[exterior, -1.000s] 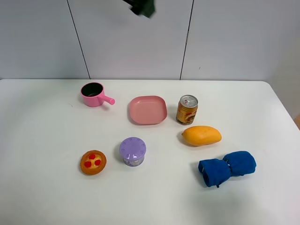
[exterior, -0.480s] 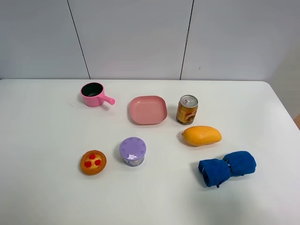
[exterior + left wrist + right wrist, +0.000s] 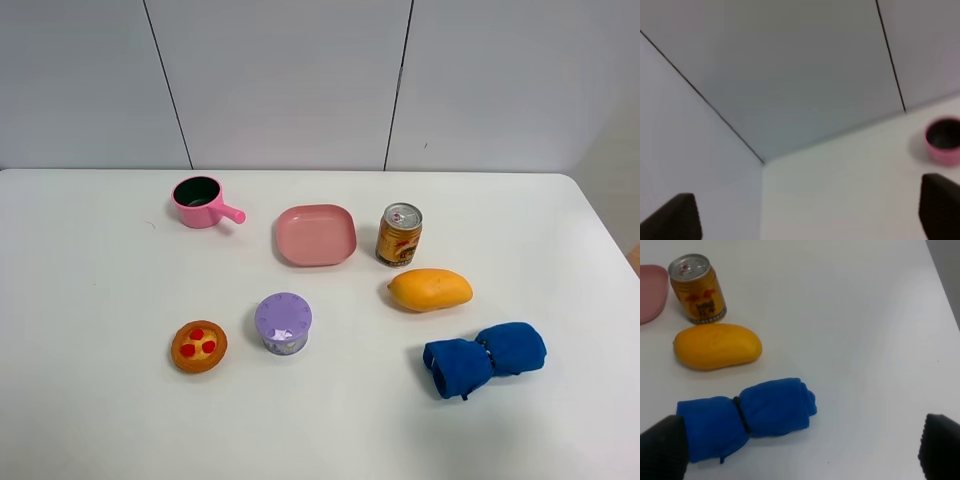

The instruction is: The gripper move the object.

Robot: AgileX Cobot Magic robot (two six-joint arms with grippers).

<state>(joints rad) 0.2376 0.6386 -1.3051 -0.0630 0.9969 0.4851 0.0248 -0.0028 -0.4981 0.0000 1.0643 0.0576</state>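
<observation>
Basically, right fingers (image 3: 800, 452) were spread wide apart, nothing between them; only the two dark tips showed at the edges of the right wrist view, one fingertip (image 3: 664, 445) over the end of the blue rolled cloth (image 3: 746, 416). Left fingers (image 3: 810, 215) were likewise apart and empty, dark tips at both sides of the left wrist view, looking at wall and worktop (image 3: 850, 175) with the pink pot (image 3: 943, 141) near one tip. Neither arm showed in the exterior high view.

Can (image 3: 399, 234) stood upright on the worktop (image 3: 100, 400), roughly 1 o'clock from the scene centre, untouched. Pink plate (image 3: 316, 235) sat just beside it at its 9 o'clock, a small gap between. Mango (image 3: 430, 289) lay near it at its 5 o'clock, apart from it. In the right wrist view the can (image 3: 696, 288) sat next to the mango (image 3: 717, 346), plate edge (image 3: 651, 292) beside it.

Blue rolled cloth (image 3: 485, 358) lay at 5 o'clock from the mango. Pink pot (image 3: 200, 201) was at 10 o'clock, handle pointing toward the plate. Purple lidded cup (image 3: 283, 322) was at 6 o'clock from the plate, with a small orange tart (image 3: 198, 346) near it at its 8 o'clock.
</observation>
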